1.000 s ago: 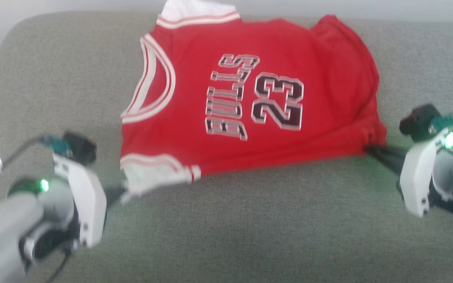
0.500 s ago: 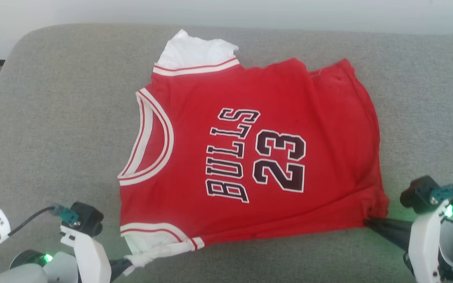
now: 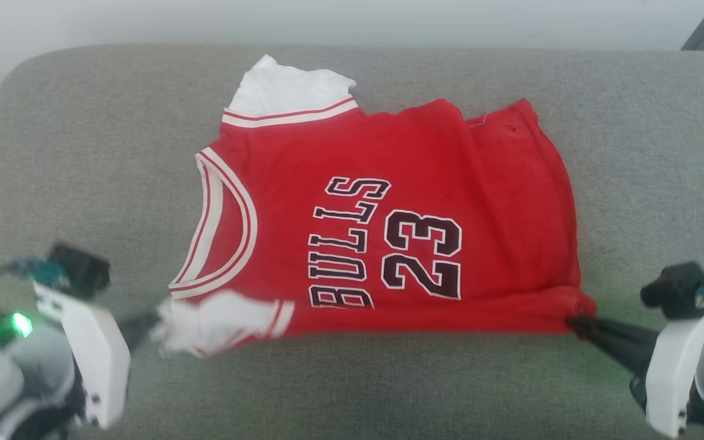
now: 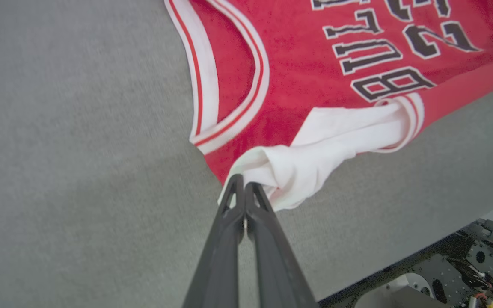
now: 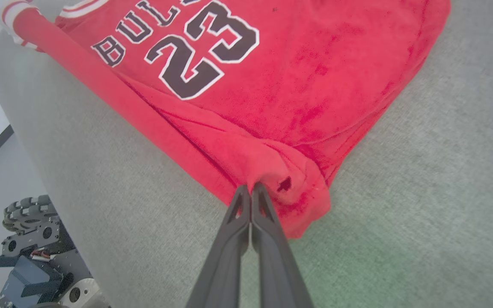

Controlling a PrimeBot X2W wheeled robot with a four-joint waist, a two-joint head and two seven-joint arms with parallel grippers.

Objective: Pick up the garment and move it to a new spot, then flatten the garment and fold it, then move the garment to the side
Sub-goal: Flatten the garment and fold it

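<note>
Garment [image 3: 401, 171] gripped at its two near corners.
Left gripper [image 4: 242, 184] pinches the white sleeve [image 4: 315, 158]; right gripper [image 5: 251, 188] pinches the red hem [image 5: 302, 201].

Garment [image 3: 388, 153] was red knit cloth, matt, with a slightly fuzzy nap. Its white sleeve [image 4: 315, 158] was a smoother matt cloth, and the lettering [image 5: 195, 55] looked flat and printed. The cushion [image 3: 83, 153] was grey woven fabric, matt and finely rough. Fingers [image 4: 225, 239] of the left gripper [image 4: 244, 183] and the right gripper [image 5: 250, 188] were dark plastic, smooth, with a dull sheen. The wrist shell [image 3: 98, 348] was smooth white plastic.
</note>
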